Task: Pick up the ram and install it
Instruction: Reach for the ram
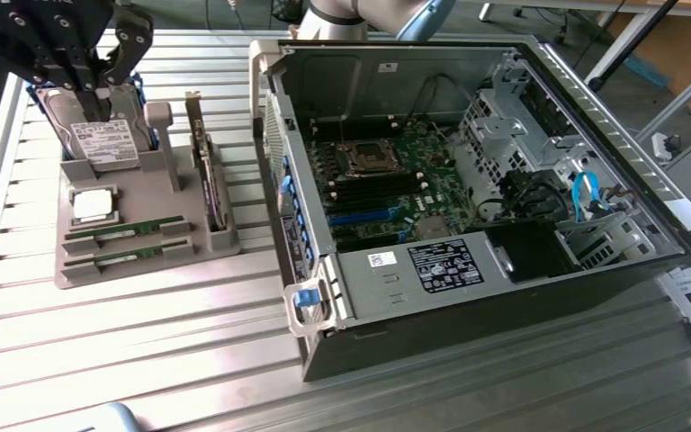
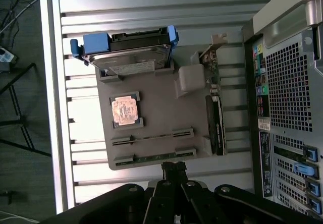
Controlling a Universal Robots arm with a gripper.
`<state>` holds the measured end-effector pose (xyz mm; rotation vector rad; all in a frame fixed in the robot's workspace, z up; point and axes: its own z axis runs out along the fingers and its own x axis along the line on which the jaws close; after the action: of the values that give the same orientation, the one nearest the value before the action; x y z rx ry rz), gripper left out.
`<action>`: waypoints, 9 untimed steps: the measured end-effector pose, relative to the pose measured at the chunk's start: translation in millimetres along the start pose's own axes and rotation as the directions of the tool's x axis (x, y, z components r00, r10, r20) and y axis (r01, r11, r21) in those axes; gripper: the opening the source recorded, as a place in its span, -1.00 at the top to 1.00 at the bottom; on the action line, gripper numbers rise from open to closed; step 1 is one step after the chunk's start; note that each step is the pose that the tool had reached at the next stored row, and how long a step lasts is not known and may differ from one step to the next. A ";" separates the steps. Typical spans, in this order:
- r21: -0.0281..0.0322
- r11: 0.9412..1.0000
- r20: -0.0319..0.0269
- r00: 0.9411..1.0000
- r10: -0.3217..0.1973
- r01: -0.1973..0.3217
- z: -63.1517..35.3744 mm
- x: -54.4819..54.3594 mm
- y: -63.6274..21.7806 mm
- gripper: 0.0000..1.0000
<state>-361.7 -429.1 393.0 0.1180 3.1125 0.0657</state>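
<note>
Gripper [image 1: 91, 85] closed, holding nothing, above the grey holder [image 1: 190, 256]. Ram [image 1: 123, 231] sits in its holder slot on the surface [image 1: 141, 342]. I judge nothing is done: pickup and install into the computer case [image 1: 466, 279] remain.

So the grey holder [image 1: 141, 202] [image 2: 156, 113] sits on a slatted metal table [image 1: 141, 342]. A hard drive [image 1: 103, 144] [image 2: 131, 57] with blue rails stands upright at one end of the holder. A square silver chip [image 1: 94, 204] [image 2: 124, 110] lies in a pocket just beside the drive. A card [image 1: 211, 180] [image 2: 216, 123] stands on edge along the holder's side facing the open computer case [image 1: 370, 270], which is just beside the holder on the exterior view's right.
</note>
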 end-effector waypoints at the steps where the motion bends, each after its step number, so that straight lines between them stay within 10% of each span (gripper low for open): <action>1: 0.000 1.000 0.000 1.000 0.000 0.000 0.0 0.0 -0.2 0.79; 9: 0.000 1.000 0.000 1.000 0.000 0.000 -0.1 -0.1 -2.2 0.79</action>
<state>-361.8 -431.3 393.0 0.1180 3.1125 0.0657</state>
